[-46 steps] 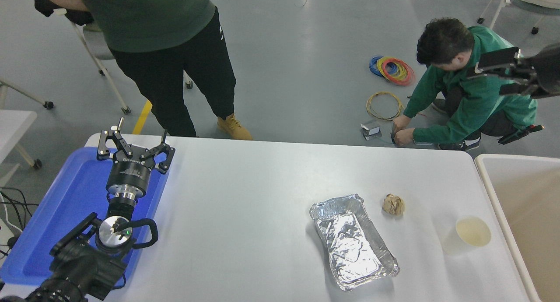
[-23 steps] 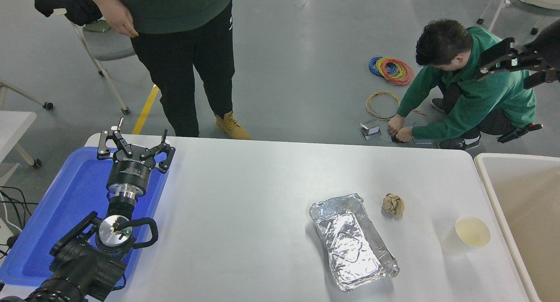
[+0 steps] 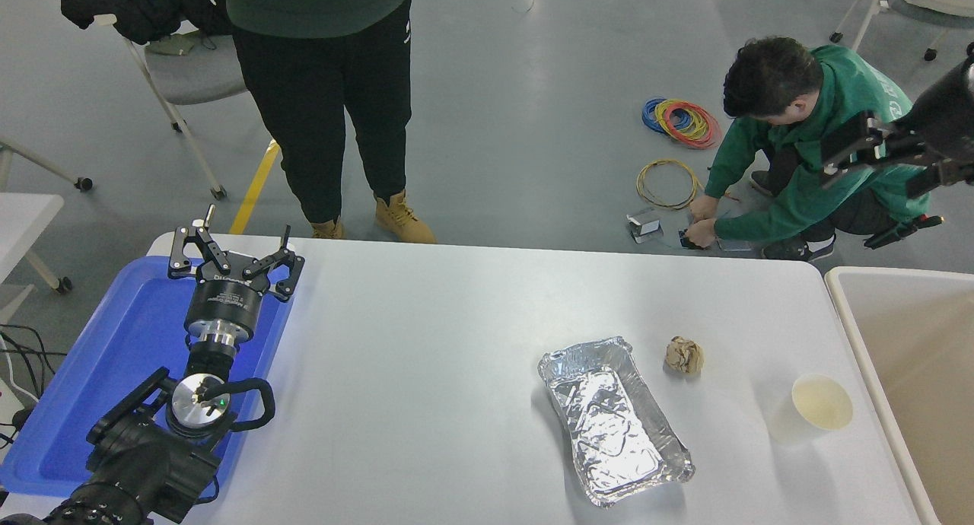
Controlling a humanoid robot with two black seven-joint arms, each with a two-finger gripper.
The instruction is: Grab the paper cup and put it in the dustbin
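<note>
The paper cup (image 3: 818,408) is small and white with a pale cream inside. It stands upright on the white table near the right edge, just left of the dustbin (image 3: 858,335). The dustbin is large, with a white rim and a beige inside, and is cut off at the picture's right edge. My right gripper (image 3: 866,178) is open and empty, high in the air at the upper right, above the right end of the table near the dustbin. My left gripper (image 3: 233,245) is open and parked over the blue tray at the lower left.
A silver foil tray (image 3: 613,423) and a crumpled brown paper ball (image 3: 683,355) lie left of the cup. A flat blue tray (image 3: 99,388) sits at the table's left end. One person stands at the far side, another crouches on the floor beside cable coils (image 3: 682,122).
My right gripper has turned to point more steeply down at the upper right. The standing person has shifted stance by the table. The cup has not moved.
</note>
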